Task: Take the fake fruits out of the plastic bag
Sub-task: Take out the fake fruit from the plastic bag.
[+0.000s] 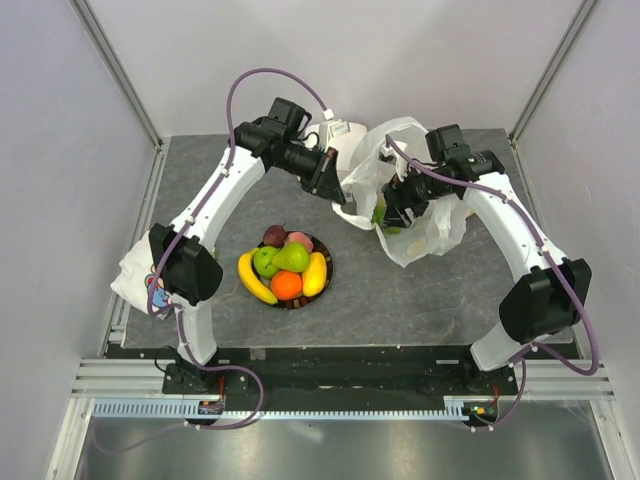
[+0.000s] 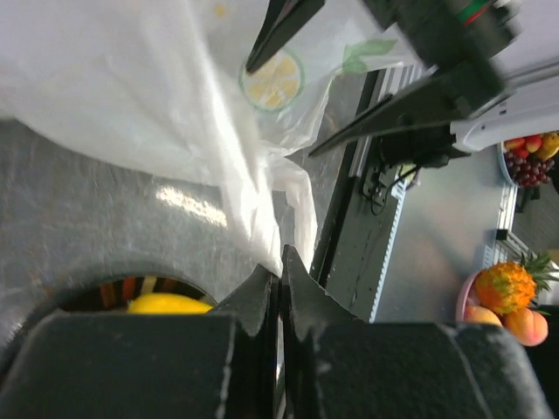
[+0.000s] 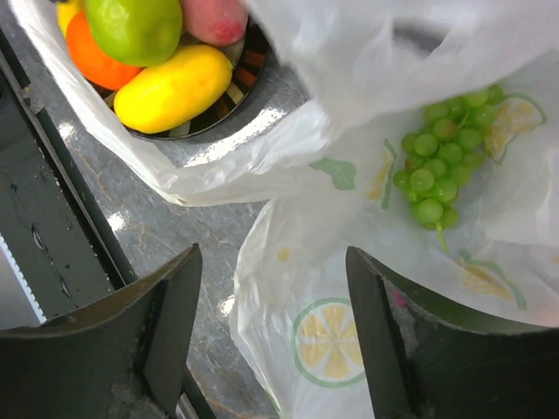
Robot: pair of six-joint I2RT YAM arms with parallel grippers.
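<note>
Two grippers are meeting at the thin crinkly white plastic bag [image 1: 440, 225]. Left gripper [image 2: 279, 262]: fingers are pressing together, pinching the bag's edge. Right gripper [image 3: 271, 288]: fingers are standing apart over green plastic grapes [image 3: 441, 166] lying inside the bag, clear only in the right wrist view. Top view: other glossy fruits [image 1: 287, 268] are sitting on the round dark-rimmed plate [image 1: 322, 243].

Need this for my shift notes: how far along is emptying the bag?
Done: most of the fake fruits sit piled on the plate. In hand: the left gripper is shut on the plastic bag at its edge, and the right gripper hangs open at the bag's mouth, near the green grapes. Left: the grapes, the only fruit visible inside, are not yet grasped.
</note>
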